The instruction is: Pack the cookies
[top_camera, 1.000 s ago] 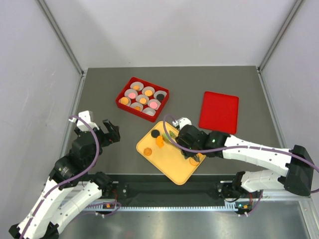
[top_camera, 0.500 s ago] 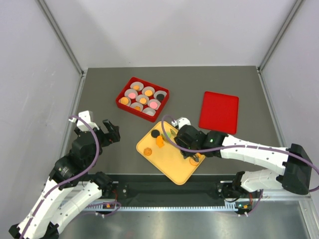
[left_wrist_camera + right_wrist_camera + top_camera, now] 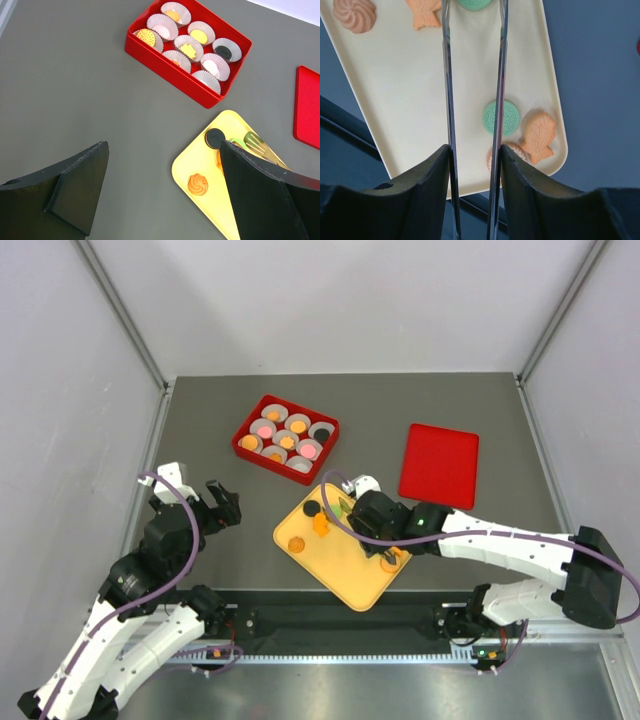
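Observation:
Loose cookies lie on a yellow tray (image 3: 345, 562): a black disc (image 3: 311, 508), an orange swirl (image 3: 296, 544) and other orange pieces. My right gripper (image 3: 352, 508) is over the tray, shut on metal tongs (image 3: 447, 75). In the right wrist view my right gripper (image 3: 475, 150) shows the tong blades running up past a green cookie (image 3: 501, 117) and a fish-shaped cookie (image 3: 538, 136), with a second green cookie (image 3: 475, 3) between them at the top edge. The tong tips are out of view. My left gripper (image 3: 225, 508) is open and empty, left of the tray.
A red box (image 3: 262, 462) of white paper cups, most holding cookies, stands behind the tray and shows in the left wrist view (image 3: 175, 75). A flat red lid (image 3: 438, 465) lies at the right. Grey walls enclose the table.
My right gripper with the tongs has barely moved over the tray. The left arm has not moved.

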Action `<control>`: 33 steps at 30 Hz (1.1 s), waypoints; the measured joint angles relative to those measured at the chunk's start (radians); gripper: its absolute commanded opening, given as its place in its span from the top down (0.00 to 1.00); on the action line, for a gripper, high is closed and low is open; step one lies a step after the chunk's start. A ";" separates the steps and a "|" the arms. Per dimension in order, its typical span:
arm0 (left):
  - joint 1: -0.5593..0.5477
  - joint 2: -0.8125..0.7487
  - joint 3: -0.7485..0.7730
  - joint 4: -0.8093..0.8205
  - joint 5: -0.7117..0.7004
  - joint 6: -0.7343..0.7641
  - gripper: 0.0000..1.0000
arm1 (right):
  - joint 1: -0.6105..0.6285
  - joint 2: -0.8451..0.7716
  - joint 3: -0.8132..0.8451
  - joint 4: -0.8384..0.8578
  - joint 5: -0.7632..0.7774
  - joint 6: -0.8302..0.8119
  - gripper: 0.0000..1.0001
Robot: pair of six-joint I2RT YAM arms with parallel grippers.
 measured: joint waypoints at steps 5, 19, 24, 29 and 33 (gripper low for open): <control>0.000 0.000 0.000 0.000 0.000 0.000 0.03 | -0.001 -0.001 0.000 -0.001 -0.003 0.000 0.61; 0.000 0.000 0.000 0.000 0.000 0.000 0.03 | -0.027 -0.101 0.045 -0.087 0.010 -0.027 0.63; 0.000 0.000 0.000 0.000 0.000 0.000 0.03 | -0.044 -0.110 0.087 -0.102 0.014 -0.042 0.63; 0.000 0.000 0.000 0.000 0.000 0.000 0.03 | -0.074 -0.088 0.167 -0.119 0.013 -0.072 0.63; 0.000 0.000 0.000 0.000 0.000 0.000 0.03 | -0.120 -0.024 0.276 -0.103 -0.002 -0.106 0.63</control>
